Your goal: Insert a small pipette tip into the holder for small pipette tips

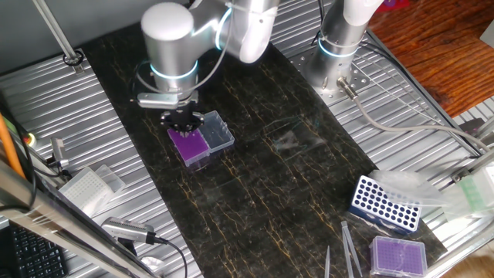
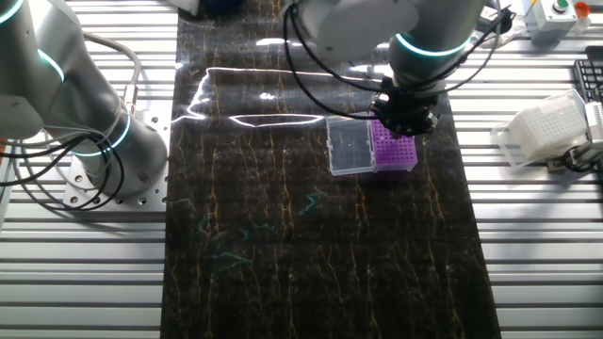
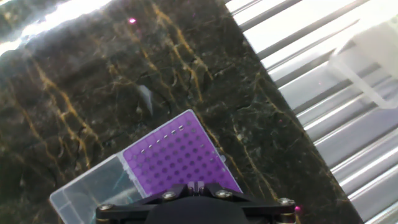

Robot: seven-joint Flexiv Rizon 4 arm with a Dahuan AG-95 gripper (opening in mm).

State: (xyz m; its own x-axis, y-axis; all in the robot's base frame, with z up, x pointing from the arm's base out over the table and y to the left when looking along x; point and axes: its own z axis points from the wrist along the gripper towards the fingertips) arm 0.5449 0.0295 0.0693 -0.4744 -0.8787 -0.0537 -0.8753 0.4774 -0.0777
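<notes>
Right under the gripper sits the purple box, its grid of little holes facing straight up at the fingers. That makes sense: the hand hangs directly above it so a tip can go down vertically into one hole. Whether a tip is pinched there, I cannot tell; the black hand body hides the fingertips in the hand view, and in both fixed views the gripper is too small and dark to show a gap or a grip. The pipette tip itself is not visible anywhere.

Just to one side of the purple grid, the clear lid lies folded flat, joined to the box, out of the way so the holes stay open. From the other fixed view the same pair shows, lid and purple top, with the hand at the grid's far edge.

Everything rests on the dark marbled mat.

Farther off, well apart from the hand, a blue rack with round holes and a paler purple box sit near the mat's corner.

My read: this is the alignment or lowering stage over the grid.
</notes>
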